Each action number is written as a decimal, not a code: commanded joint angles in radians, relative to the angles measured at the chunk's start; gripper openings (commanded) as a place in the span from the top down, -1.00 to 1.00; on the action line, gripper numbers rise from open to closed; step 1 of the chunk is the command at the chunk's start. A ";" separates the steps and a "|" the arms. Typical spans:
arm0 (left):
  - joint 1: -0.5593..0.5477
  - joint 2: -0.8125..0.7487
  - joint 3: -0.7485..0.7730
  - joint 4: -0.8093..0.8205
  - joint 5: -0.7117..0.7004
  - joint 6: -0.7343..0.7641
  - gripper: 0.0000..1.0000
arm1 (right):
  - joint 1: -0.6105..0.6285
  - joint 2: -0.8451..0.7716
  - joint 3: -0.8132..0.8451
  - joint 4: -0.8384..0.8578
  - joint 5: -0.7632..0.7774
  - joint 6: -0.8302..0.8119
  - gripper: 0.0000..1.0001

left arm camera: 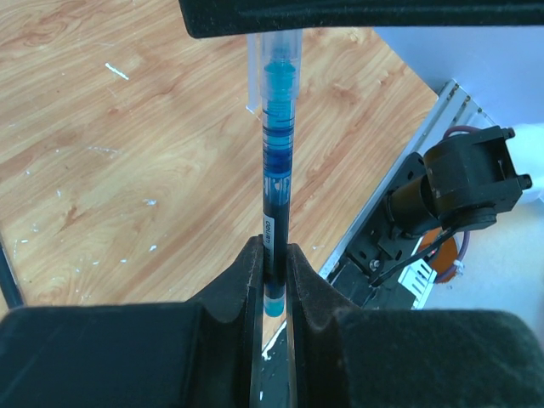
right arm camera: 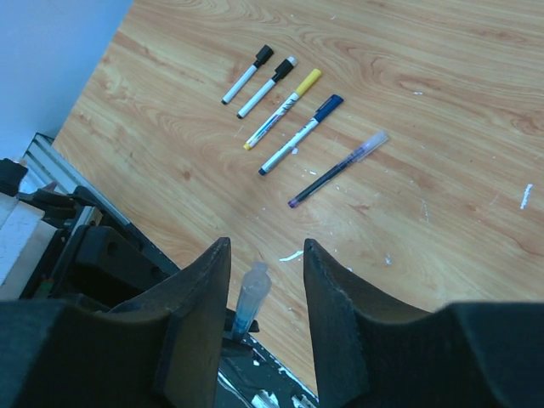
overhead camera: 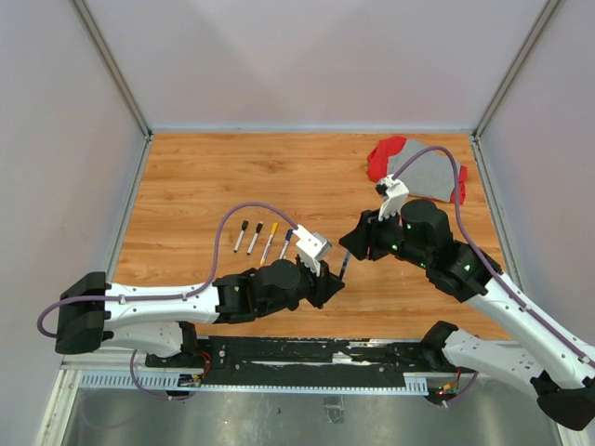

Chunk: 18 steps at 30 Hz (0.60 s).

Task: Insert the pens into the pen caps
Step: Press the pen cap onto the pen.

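The left tool is clamped on one blue pen, held upright over the near edge of the bench. The right tool stands apart around its clear cap — capping seems almost done; next, press the cap home. Five more pens, seemingly capped, lie in a row near the middle of the bench, leftward.

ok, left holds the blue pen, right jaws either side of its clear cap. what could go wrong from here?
1. The clear cap sits nearer one finger of the open right gripper; closing may shove it sideways, not along the blue pen.
2. The left gripper pinches the pen near its lower end only, so a side push could pivot it.
3. They work near the table front edge; a dropped cap might land on the rail.
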 commanded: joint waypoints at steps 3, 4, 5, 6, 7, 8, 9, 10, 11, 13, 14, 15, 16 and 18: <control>0.007 0.005 0.045 0.013 0.001 0.003 0.99 | -0.010 -0.015 -0.020 0.049 -0.055 0.019 0.36; 0.007 0.005 0.046 0.013 0.001 0.001 0.99 | -0.009 -0.020 -0.026 0.047 -0.056 0.020 0.39; 0.007 0.005 0.047 0.013 0.001 0.001 0.99 | -0.009 -0.025 -0.032 0.042 -0.054 0.021 0.41; 0.007 0.006 0.048 0.013 -0.001 0.001 0.99 | -0.008 -0.033 -0.039 0.040 -0.056 0.023 0.43; 0.007 0.006 0.049 0.013 -0.001 0.001 0.99 | -0.009 -0.039 -0.047 0.039 -0.054 0.026 0.47; 0.007 0.006 0.051 0.013 -0.002 0.001 0.99 | -0.009 -0.045 -0.056 0.038 -0.055 0.030 0.50; 0.007 0.004 0.053 0.013 -0.004 0.001 0.99 | -0.008 -0.051 -0.067 0.038 -0.057 0.036 0.55; 0.007 0.004 0.055 0.012 -0.006 0.001 0.99 | -0.008 -0.057 -0.080 0.041 -0.059 0.044 0.63; 0.007 0.002 0.057 0.013 -0.009 0.001 0.99 | -0.008 -0.065 -0.093 0.047 -0.062 0.052 0.73; 0.007 -0.004 0.060 0.016 -0.015 0.002 0.99 | -0.008 -0.079 -0.125 0.063 -0.069 0.079 0.93; 0.007 -0.007 0.064 0.019 -0.022 0.004 0.99 | -0.007 -0.086 -0.142 0.072 -0.072 0.091 0.98; 0.007 -0.011 0.068 0.020 -0.029 0.007 0.99 | -0.006 -0.092 -0.158 0.083 -0.079 0.105 0.99; 0.007 -0.015 0.069 0.028 -0.034 0.011 0.99 | -0.006 -0.099 -0.175 0.095 -0.084 0.120 0.99; 0.007 -0.025 0.070 0.047 -0.044 0.020 0.99 | 0.004 -0.108 -0.210 0.120 -0.100 0.151 0.99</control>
